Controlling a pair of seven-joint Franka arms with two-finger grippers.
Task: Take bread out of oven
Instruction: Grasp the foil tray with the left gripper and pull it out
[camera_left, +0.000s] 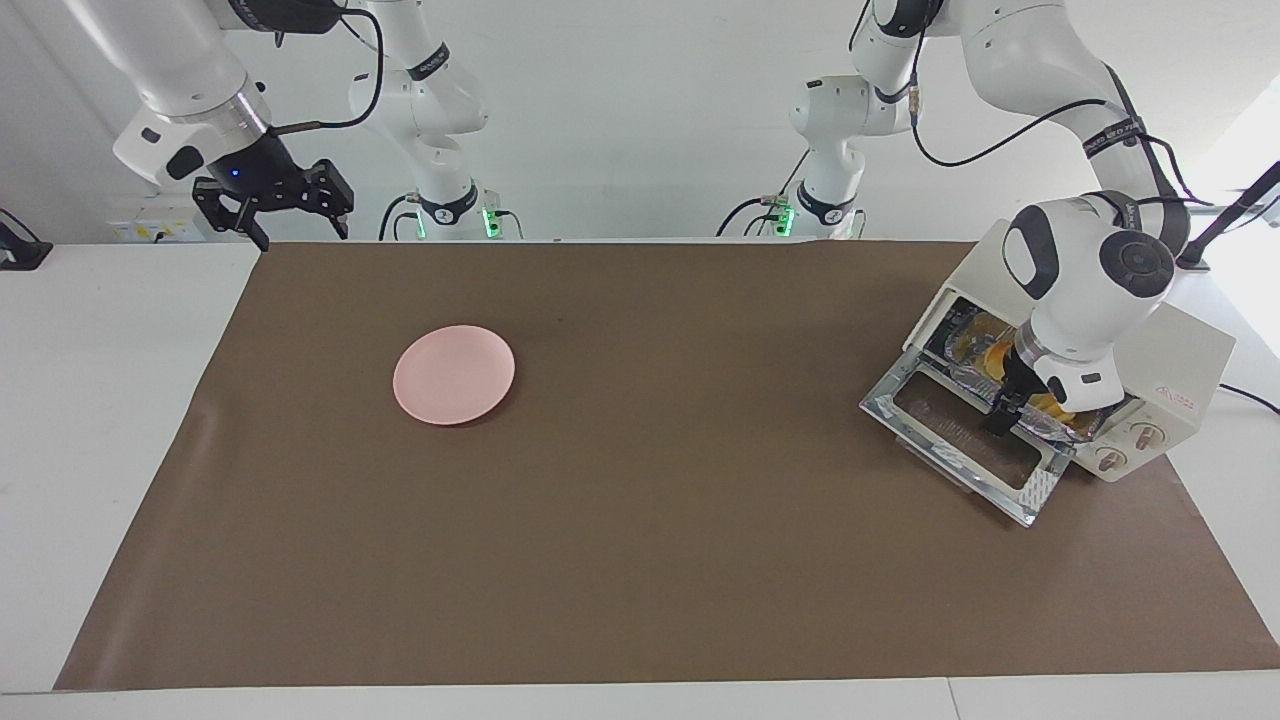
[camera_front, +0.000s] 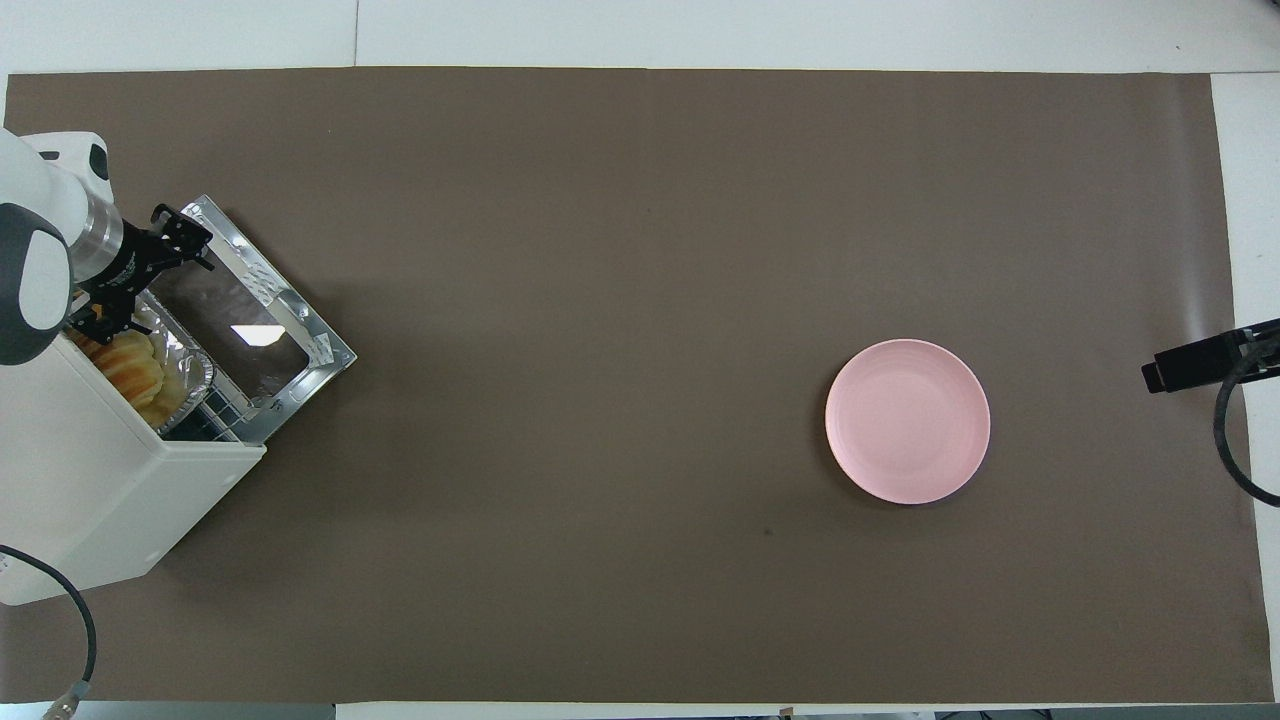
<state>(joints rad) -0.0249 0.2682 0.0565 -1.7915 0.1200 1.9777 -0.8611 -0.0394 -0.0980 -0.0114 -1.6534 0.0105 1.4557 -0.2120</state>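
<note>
The surface (camera_left: 640, 560) carries the oven (camera_left: 1170, 370) at the left arm's end, its drop door (camera_left: 960, 430) lying flat so the left gripper (camera_left: 1003, 412) can reach the mouth. Its fingers are spread, not closed on anything. Just inside the mouth beside it, the bread (camera_front: 133, 365) sits in a foil tray (camera_front: 185, 375). The pink plate (camera_left: 454, 374) waits well apart. The right gripper (camera_left: 290, 215), fingers spread, hangs idle over the surface's right edge.

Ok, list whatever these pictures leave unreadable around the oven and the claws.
- Left claw: the wrist partly hides it in the facing view.
- Oven interior: facing view, blocked by the arm.
- Right claw: overhead view, mostly cut off by the edge.
</note>
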